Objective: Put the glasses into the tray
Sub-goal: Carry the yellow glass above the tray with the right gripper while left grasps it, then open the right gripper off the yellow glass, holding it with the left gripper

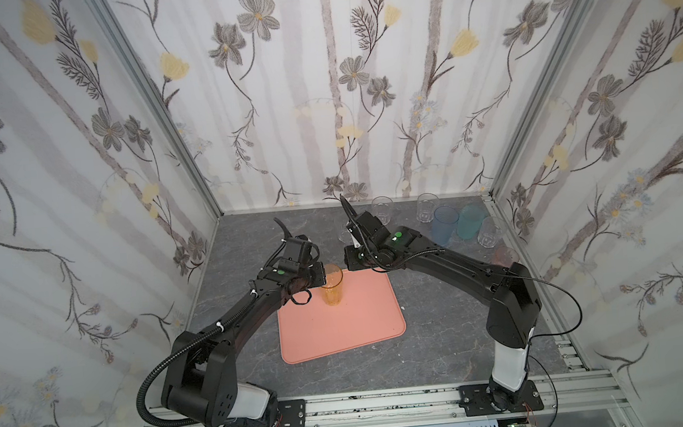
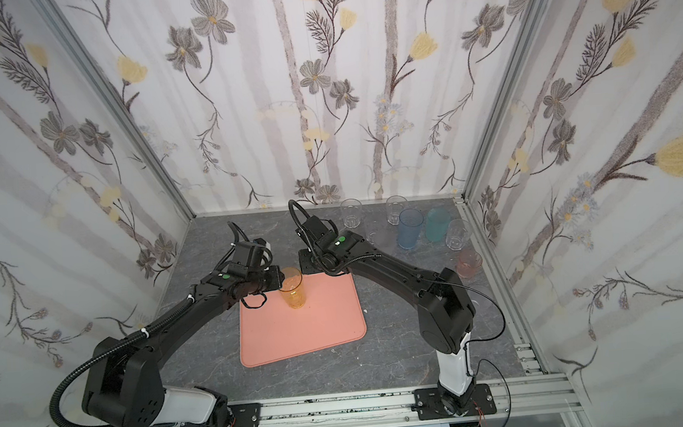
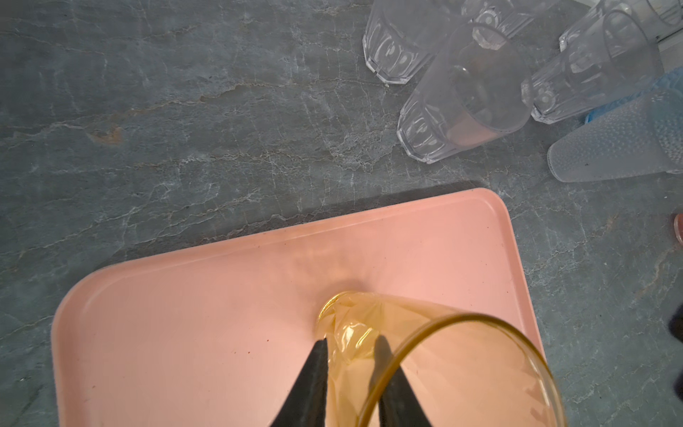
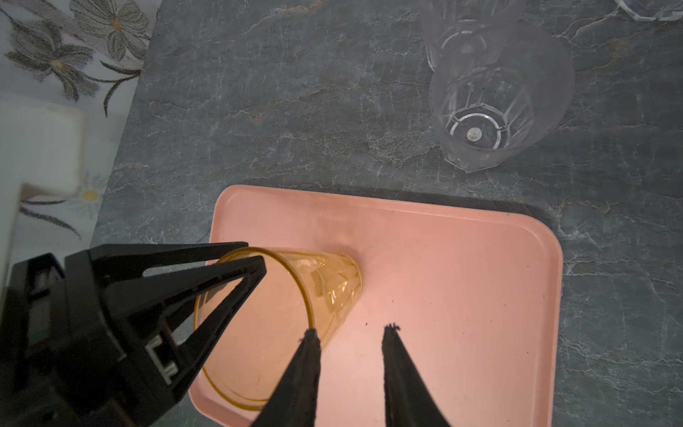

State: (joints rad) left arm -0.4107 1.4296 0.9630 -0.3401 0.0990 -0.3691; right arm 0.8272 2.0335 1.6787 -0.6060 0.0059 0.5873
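Note:
A tall amber glass [image 1: 332,290] [image 2: 293,291] stands upright on the far-left part of the salmon-pink tray [image 1: 361,325] [image 4: 462,295]. My left gripper [image 3: 351,345] [image 1: 323,275] is open astride its rim, one finger inside the glass and one outside. My right gripper [image 4: 353,329] hangs open over the tray just beside the amber glass [image 4: 295,295], with nothing between its fingers. Its fingertips are hidden under its wrist in both top views. The other glasses stand off the tray at the back right: clear ones [image 1: 382,209] [image 1: 427,208], a blue one [image 1: 445,223] and a teal one [image 1: 470,222].
A clear faceted glass [image 4: 491,122] stands just beyond the tray's far edge. A frosted glass [image 3: 621,148] and a short pink one [image 1: 505,256] stand near the right wall. Flowered walls close in the dark stone table on three sides. Both arms meet over the tray's far edge.

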